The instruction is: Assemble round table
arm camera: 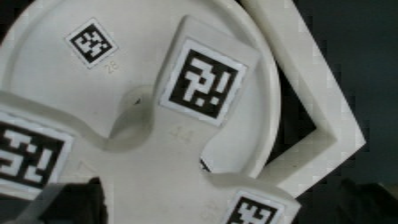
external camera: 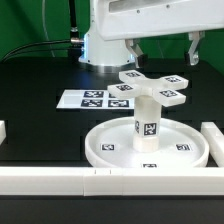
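In the exterior view the large rimmed disc [external camera: 100,148] lies near the front. The short cylinder post [external camera: 147,125] stands upright in its hub. The flat cross-shaped piece [external camera: 150,86] lies on top of the post. My gripper [external camera: 164,52] hangs above and behind the cross, its two dark fingers apart, holding nothing. The wrist view is filled by the tagged cross piece [arm camera: 160,120] from close above, with part of the disc's rim [arm camera: 320,110] beside it. My fingers do not show clearly there.
The marker board [external camera: 92,98] lies behind the disc toward the exterior view's left. Long white bars edge the black surface at the front [external camera: 90,182], right [external camera: 213,138] and left [external camera: 3,130]. The robot's base [external camera: 100,45] stands at the back.
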Motion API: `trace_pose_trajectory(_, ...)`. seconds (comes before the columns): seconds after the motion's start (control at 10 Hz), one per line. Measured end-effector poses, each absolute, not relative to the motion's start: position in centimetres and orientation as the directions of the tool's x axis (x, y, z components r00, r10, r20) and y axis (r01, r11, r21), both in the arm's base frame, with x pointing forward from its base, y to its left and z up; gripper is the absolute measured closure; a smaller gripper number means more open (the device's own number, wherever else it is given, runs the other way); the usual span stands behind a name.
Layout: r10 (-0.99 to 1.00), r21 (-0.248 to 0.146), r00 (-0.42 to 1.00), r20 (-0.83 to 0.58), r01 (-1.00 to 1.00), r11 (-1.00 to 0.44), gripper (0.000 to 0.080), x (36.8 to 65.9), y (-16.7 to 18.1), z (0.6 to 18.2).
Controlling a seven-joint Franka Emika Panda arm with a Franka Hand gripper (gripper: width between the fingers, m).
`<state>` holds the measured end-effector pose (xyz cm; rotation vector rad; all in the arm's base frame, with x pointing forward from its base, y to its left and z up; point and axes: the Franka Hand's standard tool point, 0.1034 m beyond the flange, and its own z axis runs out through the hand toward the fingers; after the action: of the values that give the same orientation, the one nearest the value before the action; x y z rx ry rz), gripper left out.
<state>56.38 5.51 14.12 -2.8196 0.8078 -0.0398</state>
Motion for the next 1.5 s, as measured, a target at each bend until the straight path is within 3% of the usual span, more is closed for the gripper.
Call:
trace_pose_trajectory(0.2,-0.405,-0.204,0.914,-0.001,-0.397,-0.895,0.0150,56.37,5.46,14.07)
trace_pose_trajectory(0.4,-0.111,-0.144,0.992,0.064,-0.101,-0.984,0.0150,56.53,5.14,14.10)
trace_pose_trajectory(0.6,0.136,-0.083,0.986,0.097,0.144,-0.986,0.0150,57.06,5.49,14.57)
trace_pose_trajectory(0.8,0.251,-0.058,0.963,0.103,0.257,-0.965,0.0150,57.15,5.56,14.56)
trace_pose_trajectory(1.1,0.421,-0.038,0.900,0.111,0.427,-0.903,0.0150,57.16,5.39,14.53)
trace_pose_trajectory(1.3,0.628,-0.005,0.774,0.085,0.631,-0.776,0.0150,56.97,5.23,14.40)
trace_pose_trajectory(1.5,0.786,-0.020,0.616,0.052,0.788,-0.615,0.0150,56.83,5.13,13.90)
